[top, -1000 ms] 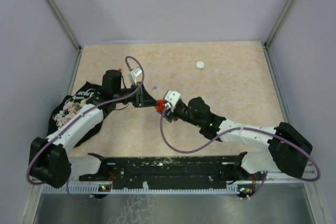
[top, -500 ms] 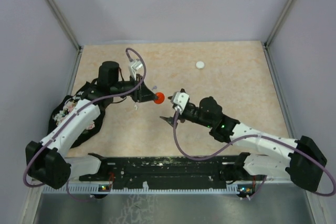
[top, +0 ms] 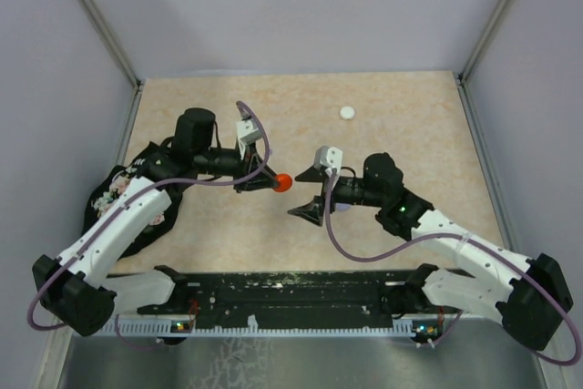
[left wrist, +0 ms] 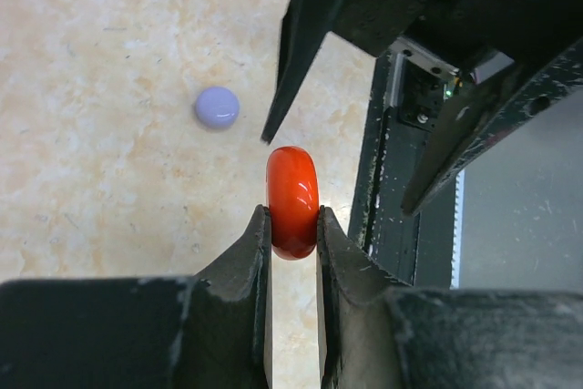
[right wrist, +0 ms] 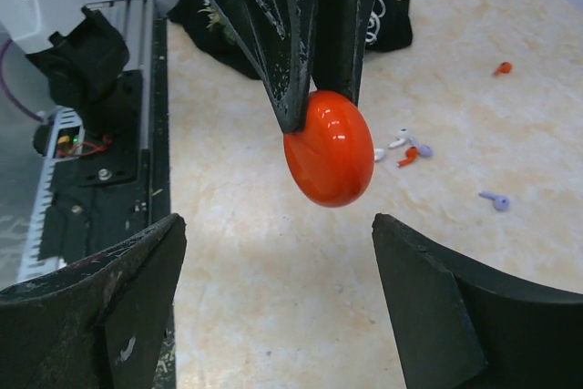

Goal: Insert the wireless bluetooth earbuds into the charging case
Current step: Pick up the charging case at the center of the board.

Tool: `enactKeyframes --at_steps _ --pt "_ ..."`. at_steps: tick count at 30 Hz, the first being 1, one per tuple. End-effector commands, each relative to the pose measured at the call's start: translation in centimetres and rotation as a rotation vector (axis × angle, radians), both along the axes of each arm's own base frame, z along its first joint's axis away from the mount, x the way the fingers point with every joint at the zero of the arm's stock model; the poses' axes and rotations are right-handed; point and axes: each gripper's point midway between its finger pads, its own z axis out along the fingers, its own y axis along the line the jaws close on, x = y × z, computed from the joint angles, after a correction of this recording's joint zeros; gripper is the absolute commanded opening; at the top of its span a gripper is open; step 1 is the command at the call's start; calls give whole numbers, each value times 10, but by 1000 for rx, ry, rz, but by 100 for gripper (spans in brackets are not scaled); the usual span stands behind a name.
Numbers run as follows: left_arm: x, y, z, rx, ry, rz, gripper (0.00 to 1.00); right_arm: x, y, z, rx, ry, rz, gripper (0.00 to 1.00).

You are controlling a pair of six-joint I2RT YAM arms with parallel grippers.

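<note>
The wireless bluetooth earbuds (right wrist: 407,148) lie loose on the worktop (right wrist: 273,334) as tiny red, white and lilac pieces: a small cluster, with two more lying apart from it and none in either hand. The red charging case (left wrist: 291,202) hangs clear of the worktop, pinched on edge between the fingers of the left hand (left wrist: 291,218). The right hand (right wrist: 278,230) faces it from just beside, fingers spread wide and holding nothing, and a lilac disc (left wrist: 217,107) lies on the worktop nearby.

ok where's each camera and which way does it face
Top: above and behind the robot, looking down at the table; left arm, right arm show.
Left wrist: looks along the left gripper, shut on the red case, toward the right gripper.
Right wrist: looks between its open jaws at that case.
All three share the case.
</note>
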Motion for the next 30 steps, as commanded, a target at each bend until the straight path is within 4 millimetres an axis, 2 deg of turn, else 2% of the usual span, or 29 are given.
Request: enactKeyframes --at_steps 1,10,20,30 --pt "-21 -6 20 -3 -121 -109 4 -13 9 39 85 -11 107 82" --pt "-40 -17 29 6 -130 -171 4 -13 9 45 111 4 103 75" --pt "-47 -19 40 -14 -140 -195 3 -23 12 45 113 44 187 62" --pt "-51 -20 40 -21 -123 -209 2 -28 8 60 183 59 226 58"
